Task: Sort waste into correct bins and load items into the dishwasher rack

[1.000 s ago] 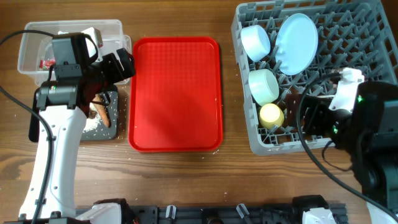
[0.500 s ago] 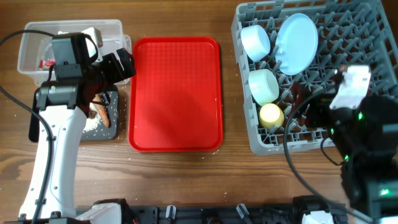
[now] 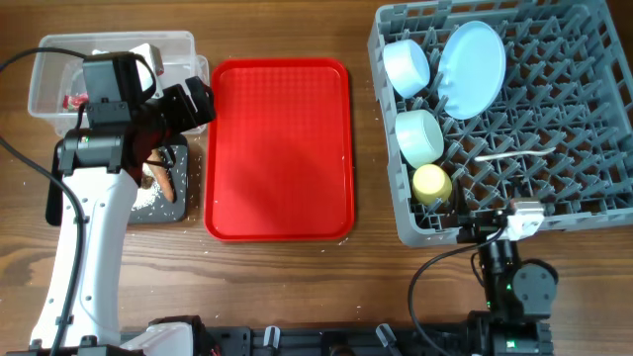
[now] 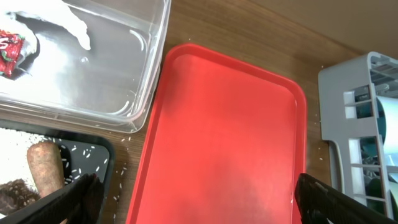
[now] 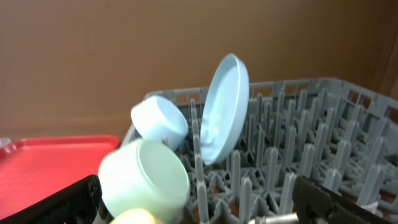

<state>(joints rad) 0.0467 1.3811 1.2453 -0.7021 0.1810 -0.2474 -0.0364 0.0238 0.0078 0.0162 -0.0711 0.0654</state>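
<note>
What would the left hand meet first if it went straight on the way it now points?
Most likely the red tray; nothing shows between it and the left hand, though depth is unclear.

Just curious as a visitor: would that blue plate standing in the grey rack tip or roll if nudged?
Probably not far: the plate stands on edge, leaning, between the upright pegs of the rack, which should stop rolling. It looks thin and smooth, so likely light, stiff, and perhaps slippery to pinch.
</note>
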